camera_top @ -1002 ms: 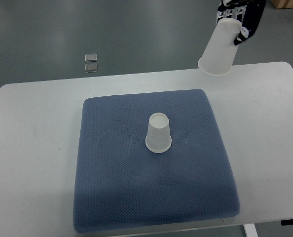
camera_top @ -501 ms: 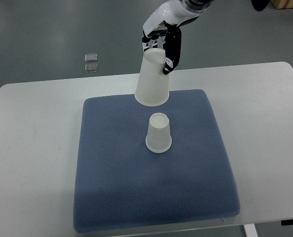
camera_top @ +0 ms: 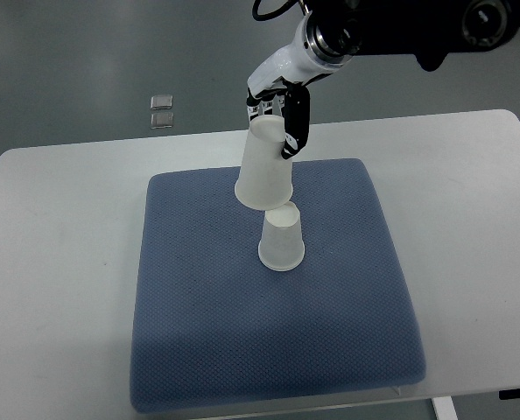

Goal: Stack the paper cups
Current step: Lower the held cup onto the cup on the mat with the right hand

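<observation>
- On the blue pad, near its centre: one white paper cup [camera_top: 281, 238], standing upside down, base uppermost, wide rim flat on the fabric.
- Above and just behind that cup: a second white paper cup [camera_top: 264, 169], also inverted and tilted slightly, its open rim lowest and overlapping the top left edge of the standing cup's base in this view; whether the two touch cannot be told.
- Right hand [camera_top: 277, 109]: black and white, fingers curled around the closed base end of the raised cup, holding it; a dark finger [camera_top: 295, 129] runs down the cup's right side.
- Right arm [camera_top: 378, 22]: white wrist section and dark housing, entering from the upper right of the picture.
- Blue pad [camera_top: 242, 350]: square, textured cushion with rounded corners, lying on the table and covering most of its middle.
- Table [camera_top: 59, 262]: white top with rounded corners, bare margins left and right of the pad.
- Floor [camera_top: 67, 52]: grey, beyond the table's far edge, with two small clear square items [camera_top: 162, 111] lying one behind the other, well apart from the work.
</observation>
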